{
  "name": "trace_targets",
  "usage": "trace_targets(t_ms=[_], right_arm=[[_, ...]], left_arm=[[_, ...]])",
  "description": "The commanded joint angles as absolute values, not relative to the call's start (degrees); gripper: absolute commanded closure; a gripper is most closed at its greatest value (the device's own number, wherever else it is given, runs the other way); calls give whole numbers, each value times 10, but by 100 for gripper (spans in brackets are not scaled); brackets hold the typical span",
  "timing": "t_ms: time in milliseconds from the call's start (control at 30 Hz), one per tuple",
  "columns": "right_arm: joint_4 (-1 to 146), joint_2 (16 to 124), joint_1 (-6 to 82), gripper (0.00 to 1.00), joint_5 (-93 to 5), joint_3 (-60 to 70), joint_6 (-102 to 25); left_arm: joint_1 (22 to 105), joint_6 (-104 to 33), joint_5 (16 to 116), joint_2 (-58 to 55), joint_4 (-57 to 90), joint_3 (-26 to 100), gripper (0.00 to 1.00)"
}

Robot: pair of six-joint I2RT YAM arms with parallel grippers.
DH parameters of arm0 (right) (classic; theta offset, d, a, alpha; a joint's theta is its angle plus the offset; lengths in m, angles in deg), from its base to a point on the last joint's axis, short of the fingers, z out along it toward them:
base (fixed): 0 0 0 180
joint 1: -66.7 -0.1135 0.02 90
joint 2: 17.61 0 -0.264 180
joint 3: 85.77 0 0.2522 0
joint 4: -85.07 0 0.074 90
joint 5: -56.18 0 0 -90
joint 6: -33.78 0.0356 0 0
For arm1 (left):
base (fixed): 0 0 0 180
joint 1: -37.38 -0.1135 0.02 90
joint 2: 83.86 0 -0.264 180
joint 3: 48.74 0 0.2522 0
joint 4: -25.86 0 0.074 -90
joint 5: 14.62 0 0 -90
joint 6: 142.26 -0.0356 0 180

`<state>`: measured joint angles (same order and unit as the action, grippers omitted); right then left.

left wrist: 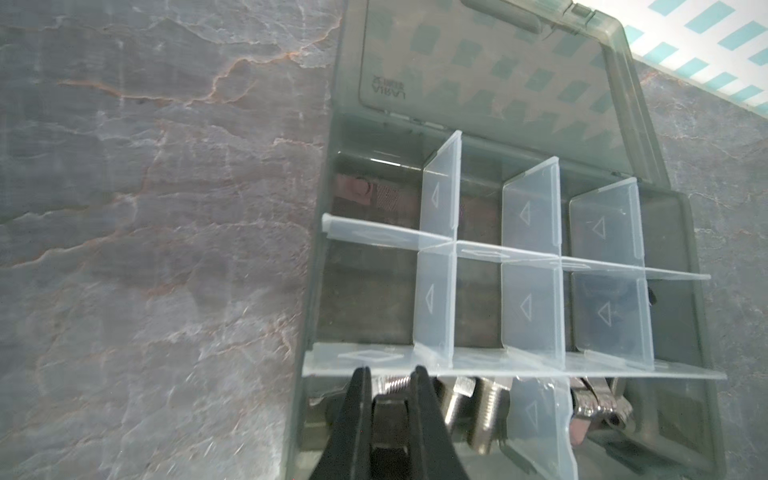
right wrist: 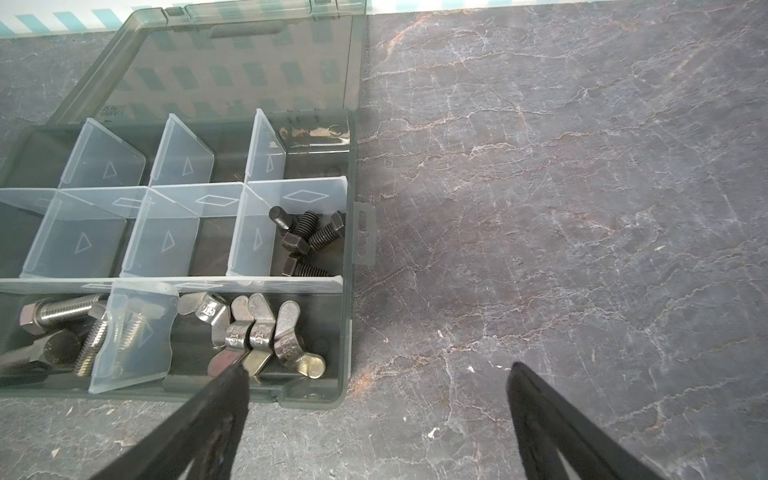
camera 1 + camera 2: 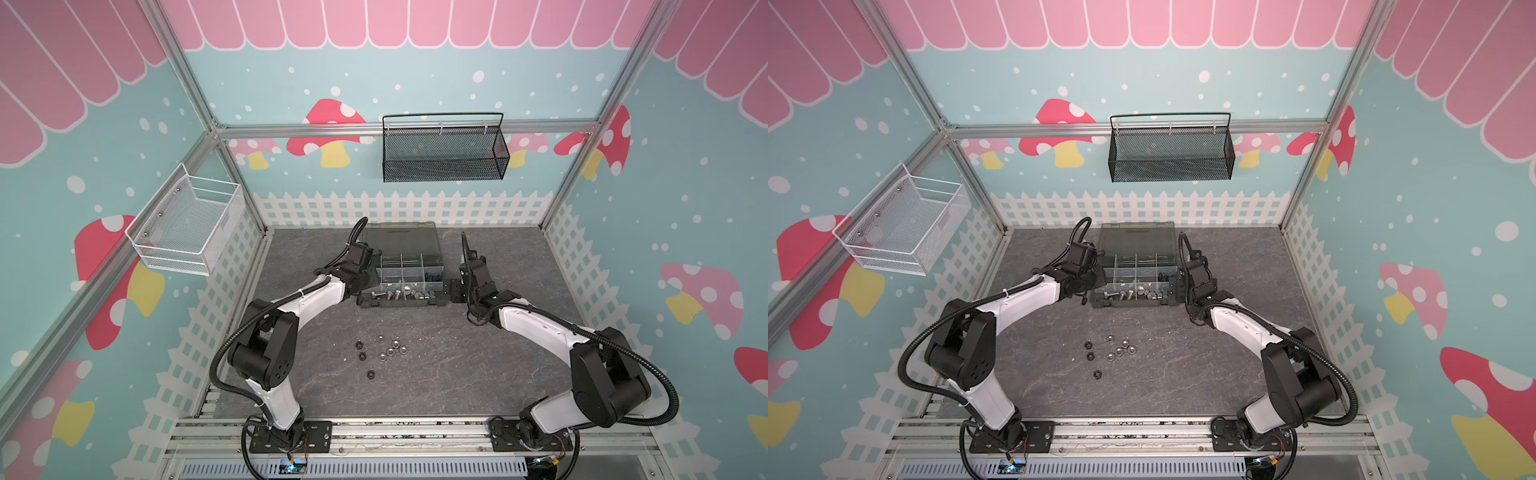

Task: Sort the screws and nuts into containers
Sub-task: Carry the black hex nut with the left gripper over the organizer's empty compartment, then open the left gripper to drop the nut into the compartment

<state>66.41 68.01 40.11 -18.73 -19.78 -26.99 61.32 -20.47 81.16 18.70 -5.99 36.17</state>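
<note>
The dark grey organiser case (image 3: 399,305) (image 3: 1133,306) lies open at the back middle of the table in both top views. My left gripper (image 1: 390,374) (image 3: 365,289) is nearly shut and empty over the front left container, where silver screws (image 1: 490,407) (image 2: 62,309) lie. Silver wing nuts (image 2: 257,332) fill the front right container and black screws (image 2: 309,232) the one behind it. My right gripper (image 2: 378,368) (image 3: 453,289) stands open at the case's right front corner with nothing between its fingers. Several loose nuts (image 3: 390,352) (image 3: 1119,352), silver and black, lie on the table in front.
The smoky lid (image 3: 399,239) lies back behind the case. A black mesh basket (image 3: 444,149) hangs on the back wall and a white wire basket (image 3: 187,224) on the left wall. Bare marbled table (image 2: 582,208) stretches right of the case.
</note>
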Motion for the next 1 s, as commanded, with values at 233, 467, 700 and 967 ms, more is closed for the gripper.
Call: trace_targets(t_ms=[233,467,700,967], right_arm=[[668,659,404,2,-196,-210,-259],[669,661,403,2,-202,-210,-251],[670,663,403,2,-206,-209,-250],[669,661,403,2,-206,-207,-251]], left_arm=[[586,-212,794,266,-50,433,96],[579,-215,780,283,-42,441,90],[578,-212,759,300,-34,448,84],[578,-213,754,288,-29,440,72]])
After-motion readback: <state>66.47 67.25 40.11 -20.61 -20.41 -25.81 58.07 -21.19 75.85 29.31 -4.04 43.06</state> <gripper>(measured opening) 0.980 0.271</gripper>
